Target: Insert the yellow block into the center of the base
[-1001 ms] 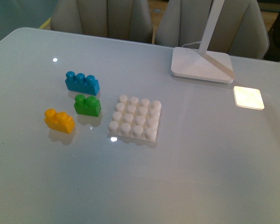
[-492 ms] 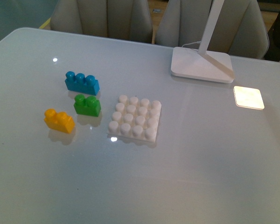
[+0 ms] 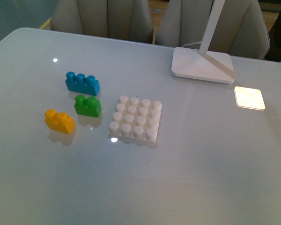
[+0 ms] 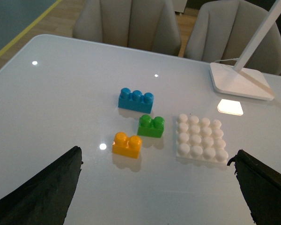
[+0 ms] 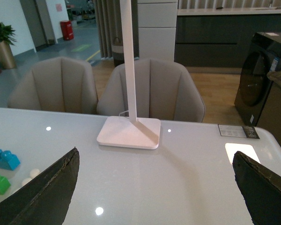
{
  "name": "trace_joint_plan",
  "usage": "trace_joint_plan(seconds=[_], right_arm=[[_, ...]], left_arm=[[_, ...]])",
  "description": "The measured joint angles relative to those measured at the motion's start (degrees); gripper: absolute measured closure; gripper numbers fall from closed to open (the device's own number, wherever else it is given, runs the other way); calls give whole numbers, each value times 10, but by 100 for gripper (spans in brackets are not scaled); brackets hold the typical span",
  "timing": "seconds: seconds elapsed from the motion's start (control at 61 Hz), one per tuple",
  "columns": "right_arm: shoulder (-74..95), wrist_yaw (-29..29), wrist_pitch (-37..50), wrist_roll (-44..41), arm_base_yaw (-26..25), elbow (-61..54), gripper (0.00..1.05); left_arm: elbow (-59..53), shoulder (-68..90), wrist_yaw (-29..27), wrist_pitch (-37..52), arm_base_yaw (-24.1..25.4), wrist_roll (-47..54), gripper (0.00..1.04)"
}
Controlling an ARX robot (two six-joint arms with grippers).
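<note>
The yellow block (image 3: 59, 121) lies on the table left of the white studded base (image 3: 135, 119), about a brick's length from it. Both show in the left wrist view, the block (image 4: 127, 145) and the base (image 4: 201, 138). My left gripper (image 4: 157, 187) is open and empty, hovering well back from the block, which lies between its two black fingers (image 4: 42, 192). My right gripper (image 5: 157, 187) is open and empty over bare table, facing the lamp; only a sliver of the base (image 5: 32, 174) shows there. No arm shows in the front view.
A green two-stud brick (image 3: 88, 105) sits between the yellow block and the base; a blue three-stud brick (image 3: 82, 83) lies behind it. A white lamp foot (image 3: 202, 64) with a slanted stem stands at the back right. Two chairs stand behind the table.
</note>
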Motion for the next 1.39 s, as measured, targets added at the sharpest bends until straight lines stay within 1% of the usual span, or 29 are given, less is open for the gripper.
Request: trace_joint_plan(seconds=[0.049, 0.131, 0.23, 0.377, 0.525, 0.656, 0.853, 1.165, 1.394], right_arm=[[0, 0, 0, 0, 0, 0, 9], [0, 0, 0, 0, 0, 0, 9], [0, 0, 0, 0, 0, 0, 9], [0, 0, 0, 0, 0, 0, 9], [0, 0, 0, 0, 0, 0, 9], [0, 0, 0, 0, 0, 0, 9], [0, 0, 0, 0, 0, 0, 9], [0, 0, 0, 0, 0, 0, 9], [0, 0, 0, 0, 0, 0, 9]], left_arm=[[2, 51, -11, 46, -18, -3, 7], [13, 169, -29, 151, -51, -7, 7], [32, 306, -41, 257, -73, -10, 7], [67, 497, -48, 380, -85, -10, 7], [103, 646, -43, 460, -81, 24, 7], [152, 759, -19, 481, -51, 68, 7], [226, 850, 2, 476, -22, 113, 7], [298, 962, 7, 472, -4, 171, 7], [333, 1007, 14, 469, 11, 194, 7]])
